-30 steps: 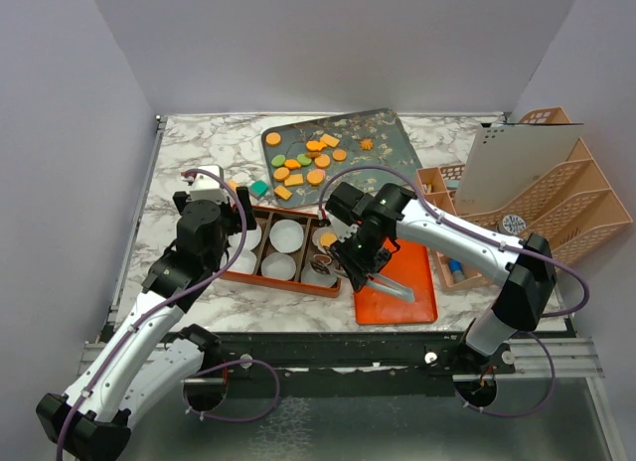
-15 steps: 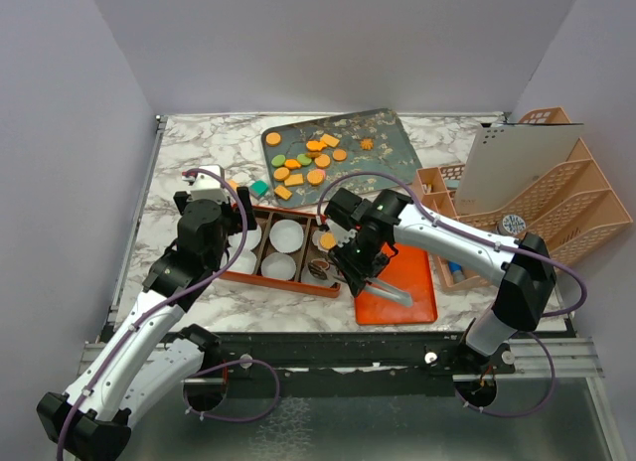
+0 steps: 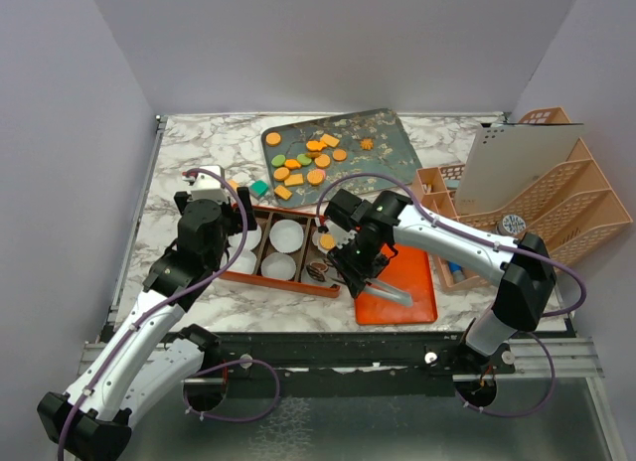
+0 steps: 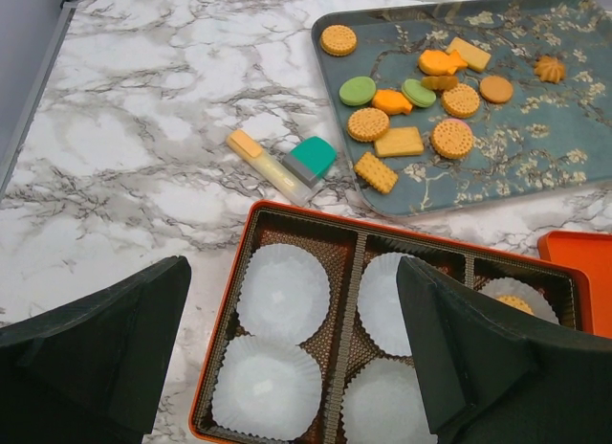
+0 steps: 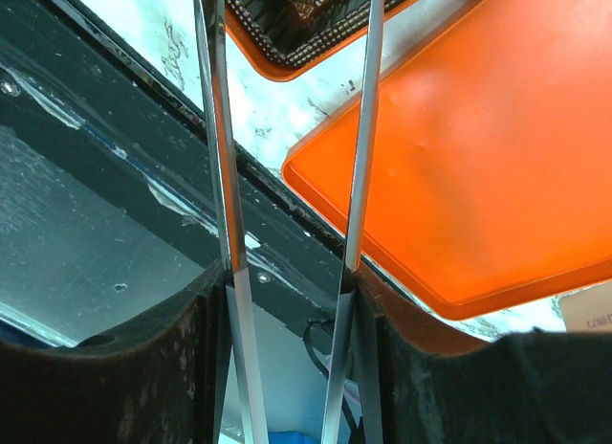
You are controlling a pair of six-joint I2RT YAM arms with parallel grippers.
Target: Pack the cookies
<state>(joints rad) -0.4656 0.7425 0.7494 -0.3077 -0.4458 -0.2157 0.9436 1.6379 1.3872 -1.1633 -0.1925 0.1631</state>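
Observation:
Several cookies (image 3: pixel 303 163), mostly orange rounds and squares with two green ovals, lie on a patterned grey-green tray (image 3: pixel 383 143); they also show in the left wrist view (image 4: pixel 421 90). An orange box (image 3: pixel 288 284) holds white paper cups (image 4: pixel 282 291). One orange cookie (image 3: pixel 327 241) lies in a right-hand cup and also shows in the left wrist view (image 4: pixel 516 303). My left gripper (image 4: pixel 292 272) is open and empty above the box's left end. My right gripper (image 5: pixel 287 281) is shut on metal tongs (image 5: pixel 218 128) at the box's right front corner; the tong tips are over the front right cup.
An orange lid (image 3: pixel 407 282) lies right of the box, under my right gripper. A teal block (image 4: pixel 312 157) and a yellow block (image 4: pixel 253 152) lie between box and tray. A peach file organizer (image 3: pixel 556 203) stands at the right. The table's front edge (image 5: pixel 143 90) is close.
My right gripper with the tongs has moved slightly down. The left arm has not moved.

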